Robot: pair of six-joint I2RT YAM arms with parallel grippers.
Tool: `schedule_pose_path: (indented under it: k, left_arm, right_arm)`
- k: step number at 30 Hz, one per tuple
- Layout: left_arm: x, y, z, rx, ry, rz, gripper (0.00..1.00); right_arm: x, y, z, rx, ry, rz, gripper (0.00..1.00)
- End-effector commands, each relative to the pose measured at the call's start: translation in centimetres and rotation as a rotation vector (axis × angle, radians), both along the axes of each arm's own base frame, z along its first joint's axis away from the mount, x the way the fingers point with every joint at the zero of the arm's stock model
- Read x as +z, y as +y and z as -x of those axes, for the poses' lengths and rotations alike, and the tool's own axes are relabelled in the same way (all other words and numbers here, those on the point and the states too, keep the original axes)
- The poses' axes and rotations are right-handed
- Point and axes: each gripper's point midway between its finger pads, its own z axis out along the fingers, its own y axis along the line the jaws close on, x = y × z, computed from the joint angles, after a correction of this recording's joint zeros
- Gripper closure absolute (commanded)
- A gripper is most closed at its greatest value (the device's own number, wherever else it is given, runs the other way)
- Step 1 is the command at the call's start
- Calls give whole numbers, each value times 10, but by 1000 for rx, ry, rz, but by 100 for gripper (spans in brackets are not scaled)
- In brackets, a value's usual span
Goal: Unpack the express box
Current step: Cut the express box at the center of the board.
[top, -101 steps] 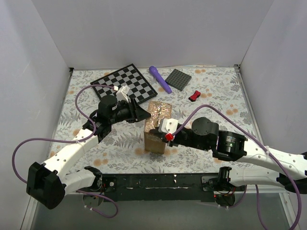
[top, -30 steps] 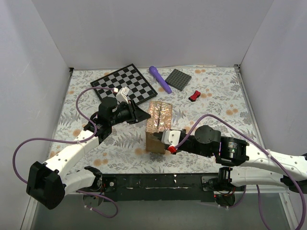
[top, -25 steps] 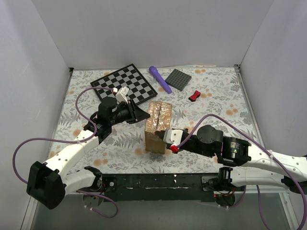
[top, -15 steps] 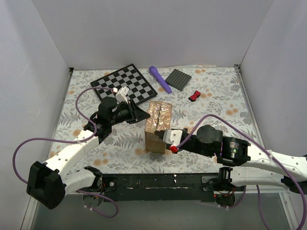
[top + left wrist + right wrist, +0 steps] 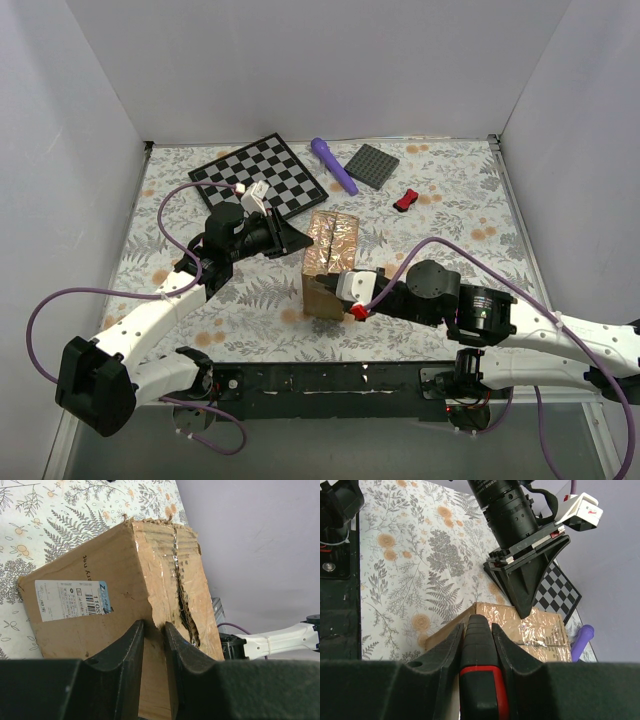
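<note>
The express box (image 5: 328, 248) stands upright mid-table, its top covered in shiny tape (image 5: 540, 625) with a torn slit (image 5: 182, 597) along the seam. A white printed label (image 5: 70, 600) is on one side. My left gripper (image 5: 298, 240) comes in from the left, and its fingers (image 5: 131, 645) pinch the cardboard at the box's top left edge. My right gripper (image 5: 477, 630) is shut on a black and red cutter (image 5: 480, 650). The cutter's tip is at the box's near upper edge.
A checkerboard (image 5: 262, 176) lies at the back left. A purple cylinder (image 5: 333, 164), a dark grey square plate (image 5: 372, 165) and a small red object (image 5: 405, 200) lie behind the box. White walls enclose the table on three sides.
My right gripper has stayed at the box's near side, and shifted only slightly in the last second. The left arm and box have stayed put.
</note>
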Motion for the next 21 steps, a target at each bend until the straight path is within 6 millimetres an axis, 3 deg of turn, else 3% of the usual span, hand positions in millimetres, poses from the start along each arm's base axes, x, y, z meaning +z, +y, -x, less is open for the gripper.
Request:
schedule_pose_path:
  k: [1, 12, 18, 21]
  left_arm:
    - [-15, 1, 5, -11, 28, -23, 81]
    - [-14, 1, 5, -12, 28, -17, 81]
    - [-16, 1, 5, -10, 33, -19, 81]
    - [-17, 0, 4, -13, 35, -19, 81]
  right_arm:
    - [9, 2, -2, -6, -6, -50, 99]
    - [-13, -6, -7, -43, -4, 13, 99]
    - [-11, -12, -11, -68, -21, 9, 99]
    - [9, -12, -7, -48, -33, -73, 99]
